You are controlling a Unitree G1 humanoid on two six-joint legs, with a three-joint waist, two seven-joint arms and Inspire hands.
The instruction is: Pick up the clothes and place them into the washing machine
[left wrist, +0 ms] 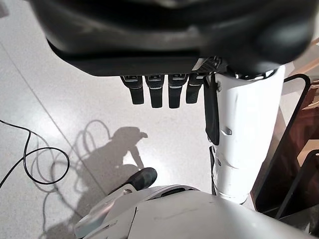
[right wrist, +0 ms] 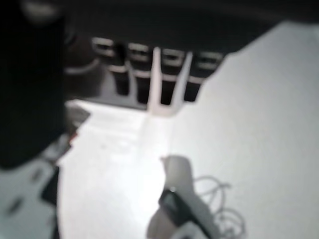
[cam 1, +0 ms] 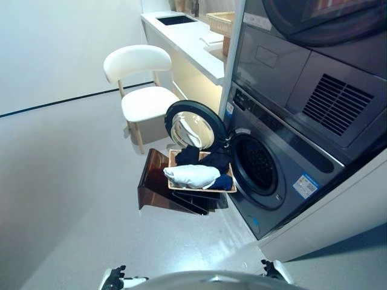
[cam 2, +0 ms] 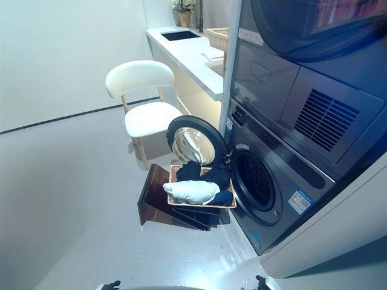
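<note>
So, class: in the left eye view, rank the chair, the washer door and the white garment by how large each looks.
1. Chair
2. Washer door
3. White garment; it and the door look close in size, so that order is unsure.

home laundry nook | washing machine (cam 1: pixel 266 175) under dryer (cam 1: pixel 314 72) | sink counter (cam 1: pixel 187 39) | chair (cam 1: pixel 142 84)

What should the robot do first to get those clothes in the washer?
Probably step closer to the basket first. The clothes lie in it by the open washer door, while both hands hang empty and straight-fingered, left hand and right hand, far from it.
</note>
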